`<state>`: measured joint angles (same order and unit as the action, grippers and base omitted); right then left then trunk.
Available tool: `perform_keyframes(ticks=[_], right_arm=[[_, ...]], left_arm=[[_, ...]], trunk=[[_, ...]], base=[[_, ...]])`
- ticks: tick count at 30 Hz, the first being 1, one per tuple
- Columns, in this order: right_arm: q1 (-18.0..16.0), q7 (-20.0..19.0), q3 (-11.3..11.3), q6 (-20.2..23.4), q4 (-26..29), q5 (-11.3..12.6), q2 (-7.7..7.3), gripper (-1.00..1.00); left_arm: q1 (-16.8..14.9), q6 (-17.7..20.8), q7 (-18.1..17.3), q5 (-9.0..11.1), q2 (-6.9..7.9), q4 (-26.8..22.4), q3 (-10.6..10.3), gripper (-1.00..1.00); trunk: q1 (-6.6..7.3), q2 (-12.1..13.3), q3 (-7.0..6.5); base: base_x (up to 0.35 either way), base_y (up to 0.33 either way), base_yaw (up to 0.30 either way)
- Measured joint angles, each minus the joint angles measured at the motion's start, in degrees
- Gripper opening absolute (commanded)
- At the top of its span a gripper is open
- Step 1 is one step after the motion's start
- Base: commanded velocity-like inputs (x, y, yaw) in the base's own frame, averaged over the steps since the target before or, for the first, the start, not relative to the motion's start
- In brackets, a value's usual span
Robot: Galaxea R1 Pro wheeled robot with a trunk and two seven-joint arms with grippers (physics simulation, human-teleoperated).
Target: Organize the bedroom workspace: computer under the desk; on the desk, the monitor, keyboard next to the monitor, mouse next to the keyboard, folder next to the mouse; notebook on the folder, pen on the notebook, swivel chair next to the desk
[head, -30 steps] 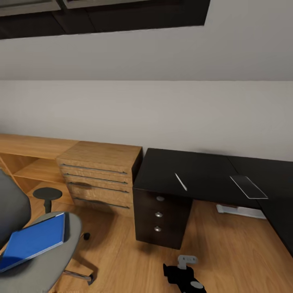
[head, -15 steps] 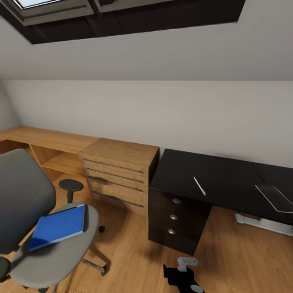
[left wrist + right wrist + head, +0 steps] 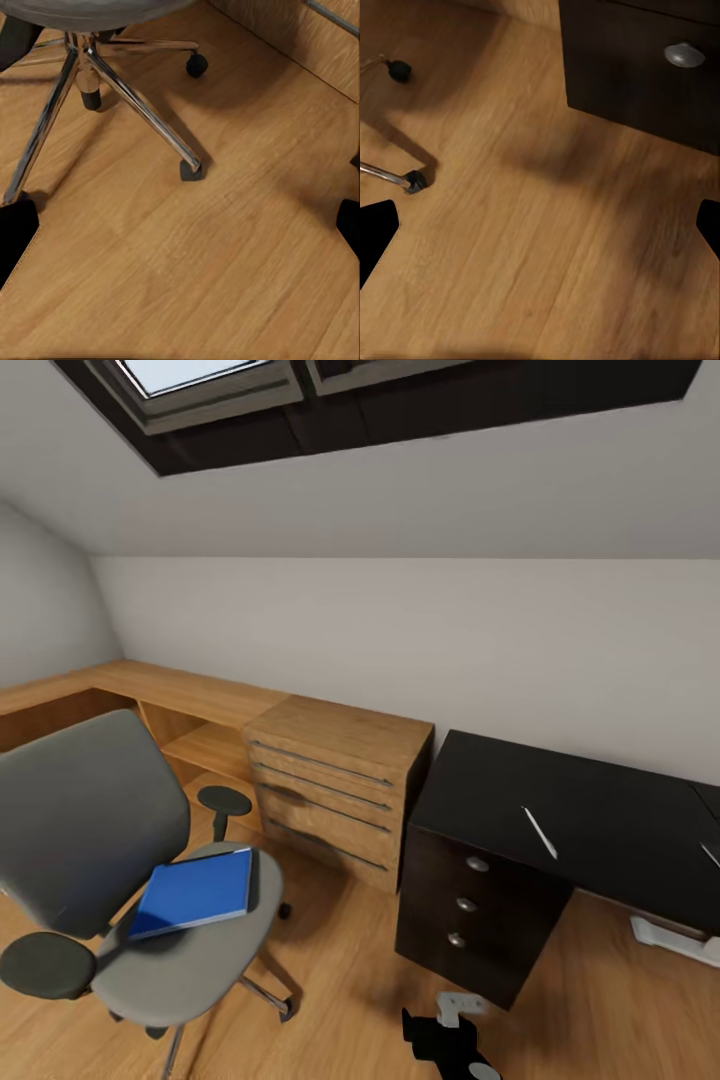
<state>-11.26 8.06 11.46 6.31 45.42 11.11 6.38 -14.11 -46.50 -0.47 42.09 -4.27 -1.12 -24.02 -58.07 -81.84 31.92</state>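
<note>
The grey swivel chair (image 3: 90, 830) stands at the left of the head view with the blue folder (image 3: 195, 892) lying flat on its seat. To the right is the black desk (image 3: 600, 805) with its drawer unit (image 3: 465, 910); the pen (image 3: 540, 832) lies on the desk top. My left gripper (image 3: 180, 232) hangs open over the wood floor near the chair's chrome base (image 3: 112, 82). My right gripper (image 3: 540, 229) is open above the floor in front of the drawer unit (image 3: 645, 67). Neither holds anything.
A light wooden dresser (image 3: 340, 785) stands between chair and desk, joined to a low wooden shelf (image 3: 190, 705) along the wall. A white object (image 3: 680, 940) lies on the floor under the desk. A skylight (image 3: 210, 380) is overhead. A chair castor (image 3: 414, 180) is near my right gripper.
The whole head view has swung left: the chair and folder now sit further into the picture, and the desk's right part has slid out of frame. The things themselves have not moved.
</note>
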Motion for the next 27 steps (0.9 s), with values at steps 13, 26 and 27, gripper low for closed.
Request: perform_keyframes(ticks=[13,26,27], right_arm=[[0.0,0.0,0.0,-3.7,-1.3,-0.1,0.0,1.0],[0.0,0.7,0.0,-9.6,-3.4,-4.0,-0.03,1.0],[0.0,1.0,0.0,-9.7,-3.5,-4.5,0.01,1.0]], left_arm=[[0.0,0.0,0.0,0.0,-0.11,0.0,0.0,1.0],[0.0,0.6,0.1,0.1,-0.06,0.0,0.1,1.0],[0.0,1.1,0.2,0.2,-0.04,0.0,0.2,1.0]], trunk=[[0.0,0.0,0.0],[-1.97,-3.6,1.61],[-2.19,-4.0,1.79]], base=[[0.0,0.0,0.279],[0.0,0.0,0.083],[0.0,0.0,0.002]])
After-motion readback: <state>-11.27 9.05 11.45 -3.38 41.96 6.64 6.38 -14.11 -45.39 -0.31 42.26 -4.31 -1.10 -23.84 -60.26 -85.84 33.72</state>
